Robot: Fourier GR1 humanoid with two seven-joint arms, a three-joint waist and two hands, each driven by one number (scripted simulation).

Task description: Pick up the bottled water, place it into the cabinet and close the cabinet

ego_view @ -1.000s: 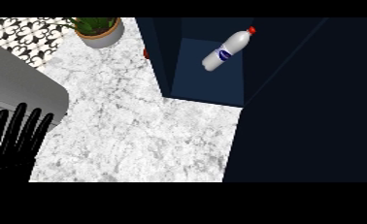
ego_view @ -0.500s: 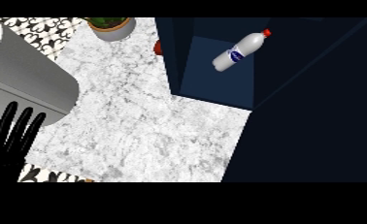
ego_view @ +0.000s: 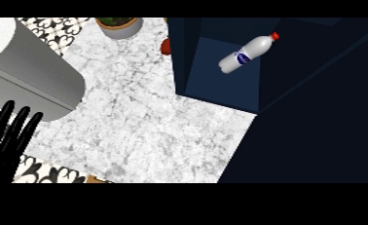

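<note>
At the far left edge you see the left robot hand [ego_view: 16, 130], fingers straight and spread, pointing up, holding nothing; it is resting beside the grey cylindrical container that fills the upper left. The right robot hand is not in view at all, so you cannot say anything about it.

Moving right, the marble surface [ego_view: 144, 121] runs across the middle. At its top edge stands a potted plant [ego_view: 119, 25], and just right of that a small red object [ego_view: 165, 46] sits against the cabinet's side; too little of it shows for you to name it.

Further right is the dark blue cabinet [ego_view: 215, 85], open towards you. The bottled water [ego_view: 248, 53] lies on its side inside, on the cabinet floor, red cap pointing up and to the right, its cap end against the right wall. Judging by that, the placing step looks done and closing the cabinet is what remains. The large dark panel [ego_view: 309, 131] at the right is probably the door, though you cannot tell for certain.

If you do have to handle the bottle again, expect it to be light, smooth, and prone to rolling. Take it around the labelled middle of the body, not the narrow neck.
</note>
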